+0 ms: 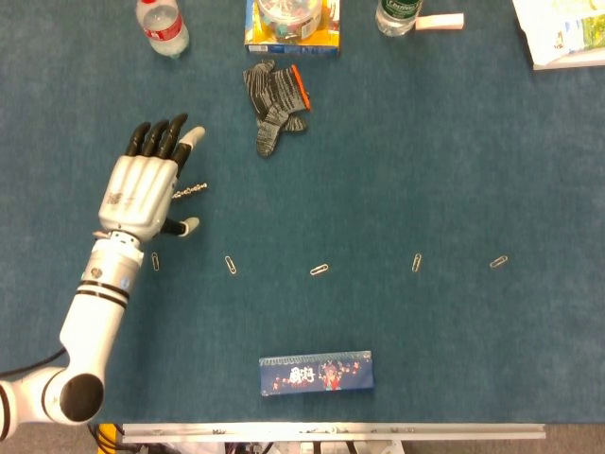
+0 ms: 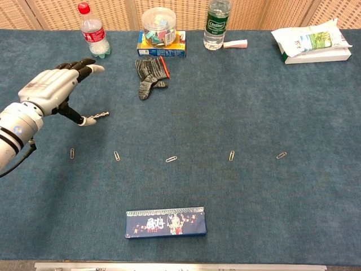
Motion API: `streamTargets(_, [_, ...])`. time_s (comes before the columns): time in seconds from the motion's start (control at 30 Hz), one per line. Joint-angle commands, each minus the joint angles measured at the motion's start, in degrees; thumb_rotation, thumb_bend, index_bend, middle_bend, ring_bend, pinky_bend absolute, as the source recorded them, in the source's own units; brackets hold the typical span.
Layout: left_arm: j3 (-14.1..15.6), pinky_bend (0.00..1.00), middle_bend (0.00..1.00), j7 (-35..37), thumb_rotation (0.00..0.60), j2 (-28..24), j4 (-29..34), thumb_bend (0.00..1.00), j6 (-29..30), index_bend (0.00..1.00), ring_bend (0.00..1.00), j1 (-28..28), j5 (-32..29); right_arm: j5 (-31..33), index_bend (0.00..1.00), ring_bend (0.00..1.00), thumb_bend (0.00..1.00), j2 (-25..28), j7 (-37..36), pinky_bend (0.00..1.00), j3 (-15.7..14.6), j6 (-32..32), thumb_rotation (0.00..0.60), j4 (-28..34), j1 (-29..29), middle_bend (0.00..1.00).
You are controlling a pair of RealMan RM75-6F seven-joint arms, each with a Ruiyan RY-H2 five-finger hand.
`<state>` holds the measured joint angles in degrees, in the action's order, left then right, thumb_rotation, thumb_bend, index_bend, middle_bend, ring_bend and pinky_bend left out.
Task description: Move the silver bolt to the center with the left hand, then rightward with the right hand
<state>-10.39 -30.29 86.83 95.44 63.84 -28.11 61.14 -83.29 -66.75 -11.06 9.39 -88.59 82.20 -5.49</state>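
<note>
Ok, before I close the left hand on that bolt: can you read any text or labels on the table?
Nothing reads clearly.
Red-capped bottle: label blurred.
Green-label bottle: white lettering, too small.
Blue box: print unreadable.
White package: print unreadable.
Left hand, bolt: no markings.

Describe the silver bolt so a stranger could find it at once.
Start at the grey glove near the table's far edge, then look toward the left hand. The silver bolt pokes out from under its fingers. It is a knobbly metal rod, unlike the thin wire paper clips in the row nearer the robot.
</note>
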Motion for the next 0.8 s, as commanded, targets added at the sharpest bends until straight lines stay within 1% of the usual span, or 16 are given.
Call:
streamTargets(0.03, [-0.2,0.00,0.00,-0.7,0.600,0.9,-1.5,0.08,-0.5,0.08,0.00,-1.1,-1.4,0.0,0.62,0.32,0.29,-0.1,-0.1,0.49,-0.1,0.0,0.600,-0.2,0.0,0.46])
streamTargets(0.37, [0.1,0.00,0.00,0.1,0.600,2.9,-6.9,0.08,-1.1,0.08,0.00,-2.4,-3.9,-0.2,0.62,0.32,0.29,-0.4,-0.2,0.49,-0.3,0.3,0.600,-0.5,0.0,0.46])
streamTargets(0.63, [1.0,0.00,0.00,-0.2,0.600,4.4,-9.9,0.08,-1.7,0.08,0.00,-3.2,-4.7,-0.1,0.62,0.32,0.29,-0.9,-0.3,0.49,-0.4,0.6,0.600,-0.8,-0.2,0.46])
streamTargets(0.8, [1.1,0.00,0.00,-0.4,0.600,5.1,-11.3,0.08,-2.2,0.08,0.00,-3.8,-5.6,-0.1,0.62,0.32,0.29,-1.0,-0.2,0.49,-0.5,0.6,0.600,-0.8,0.0,0.46])
